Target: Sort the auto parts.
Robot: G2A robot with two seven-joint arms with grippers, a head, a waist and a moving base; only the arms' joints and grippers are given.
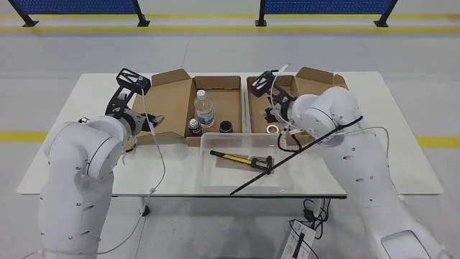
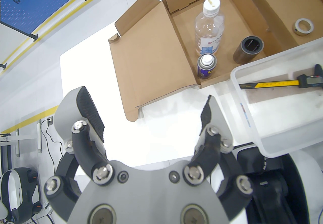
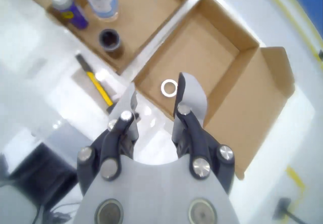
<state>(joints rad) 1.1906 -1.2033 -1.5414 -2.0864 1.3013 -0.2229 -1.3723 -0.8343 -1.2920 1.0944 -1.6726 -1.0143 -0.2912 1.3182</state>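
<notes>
Caliper (image 2: 280,82) lies in bin (image 2: 234,78) at desk's front edge: stiff, slim, likely slick (display head looks delicate); best pinched across the yellow beam. Left gripper (image 2: 149,106), right gripper (image 3: 157,82): spread, empty.

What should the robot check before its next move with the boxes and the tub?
1. Left pincer open and empty: ok.
2. Right pincer open and empty: ok.
3. Ring lies flat in the right box: ok.
4. Bottle and can stand upright in the left box: ok.
5. Tub emptied: not ok, the measuring tool lies in it.
6. Which box that tool belongs in: cannot tell.
</notes>
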